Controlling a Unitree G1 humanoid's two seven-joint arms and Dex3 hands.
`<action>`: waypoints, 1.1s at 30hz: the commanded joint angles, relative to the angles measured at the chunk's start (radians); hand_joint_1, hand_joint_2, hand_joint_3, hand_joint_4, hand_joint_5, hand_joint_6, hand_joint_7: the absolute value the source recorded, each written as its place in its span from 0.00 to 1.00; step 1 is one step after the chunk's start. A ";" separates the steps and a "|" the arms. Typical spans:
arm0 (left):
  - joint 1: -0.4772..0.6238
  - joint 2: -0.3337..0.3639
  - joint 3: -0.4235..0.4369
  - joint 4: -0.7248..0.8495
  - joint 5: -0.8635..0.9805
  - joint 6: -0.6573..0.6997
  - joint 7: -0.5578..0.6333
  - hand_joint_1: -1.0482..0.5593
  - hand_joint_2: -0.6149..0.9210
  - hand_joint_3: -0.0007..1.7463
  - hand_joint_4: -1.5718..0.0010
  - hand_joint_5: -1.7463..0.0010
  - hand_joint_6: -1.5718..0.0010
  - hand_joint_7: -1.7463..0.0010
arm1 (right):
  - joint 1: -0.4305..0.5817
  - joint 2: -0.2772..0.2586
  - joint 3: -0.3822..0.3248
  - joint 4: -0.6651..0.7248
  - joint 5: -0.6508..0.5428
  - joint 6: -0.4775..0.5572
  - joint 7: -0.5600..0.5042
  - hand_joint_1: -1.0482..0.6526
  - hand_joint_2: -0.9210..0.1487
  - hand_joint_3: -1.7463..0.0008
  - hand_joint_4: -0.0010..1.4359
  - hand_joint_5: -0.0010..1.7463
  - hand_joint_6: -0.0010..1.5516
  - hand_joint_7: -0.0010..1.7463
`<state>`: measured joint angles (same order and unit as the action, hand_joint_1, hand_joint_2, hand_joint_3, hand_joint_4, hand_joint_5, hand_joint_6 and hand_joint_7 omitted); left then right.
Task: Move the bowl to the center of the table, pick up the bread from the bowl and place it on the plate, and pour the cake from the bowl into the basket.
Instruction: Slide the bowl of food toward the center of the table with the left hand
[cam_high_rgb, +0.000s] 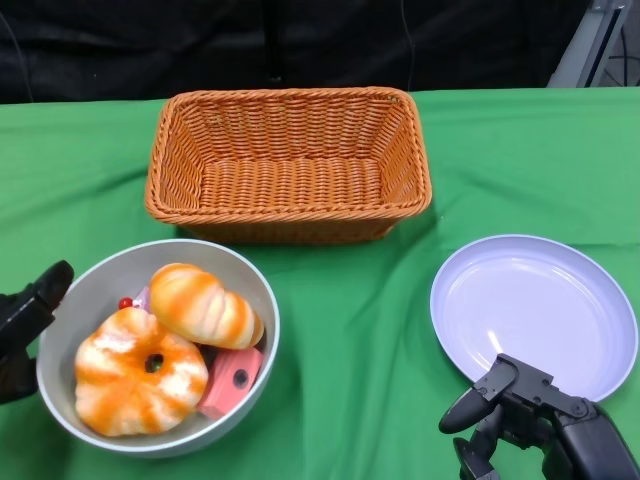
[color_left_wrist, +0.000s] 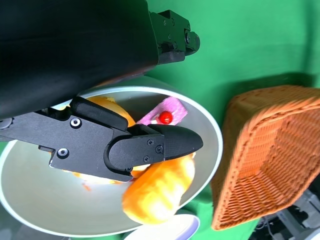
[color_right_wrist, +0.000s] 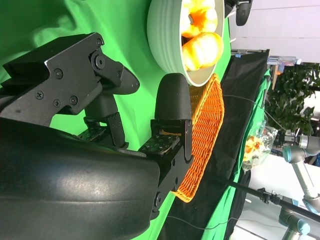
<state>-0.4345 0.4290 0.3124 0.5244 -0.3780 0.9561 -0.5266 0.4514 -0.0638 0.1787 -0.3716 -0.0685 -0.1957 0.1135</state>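
Note:
A grey bowl (cam_high_rgb: 100, 285) sits at the table's front left. It holds a long orange-and-white bread (cam_high_rgb: 205, 305), a round bread (cam_high_rgb: 135, 372) and a pink cake piece (cam_high_rgb: 232, 378). My left hand (cam_high_rgb: 28, 325) is at the bowl's left rim with its fingers apart. In the left wrist view one finger (color_left_wrist: 150, 145) reaches over the bowl (color_left_wrist: 30, 200), above the bread (color_left_wrist: 160, 192) and the cake (color_left_wrist: 167, 107). The empty lavender plate (cam_high_rgb: 535, 310) lies at the front right. My right hand (cam_high_rgb: 525, 415) hovers just in front of it, nearly closed and empty.
An empty orange wicker basket (cam_high_rgb: 290, 98) stands at the back centre; the right wrist view also shows this basket (color_right_wrist: 202, 135). Green cloth (cam_high_rgb: 350, 340) covers the table, with bare cloth between bowl and plate. Dark drapes hang behind the table.

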 joint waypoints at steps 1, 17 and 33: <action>0.038 -0.014 0.013 -0.070 -0.028 0.043 0.028 0.27 1.00 0.29 1.00 1.00 1.00 1.00 | 0.004 -0.001 0.000 -0.011 -0.002 0.002 -0.008 0.66 0.32 0.45 0.44 0.95 0.39 0.77; 0.155 -0.081 0.000 -0.347 -0.133 0.205 0.054 0.26 1.00 0.26 1.00 1.00 1.00 1.00 | 0.000 0.004 0.007 -0.005 -0.015 -0.011 -0.023 0.65 0.32 0.46 0.44 0.94 0.40 0.76; 0.161 -0.123 -0.071 -0.423 -0.156 0.208 0.055 0.28 1.00 0.28 1.00 1.00 1.00 1.00 | 0.004 0.005 0.015 -0.017 -0.021 0.002 -0.033 0.65 0.31 0.47 0.45 0.93 0.41 0.76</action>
<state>-0.2814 0.3055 0.2448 0.1181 -0.5212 1.1583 -0.4784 0.4497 -0.0586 0.1965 -0.3733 -0.0893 -0.1970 0.0864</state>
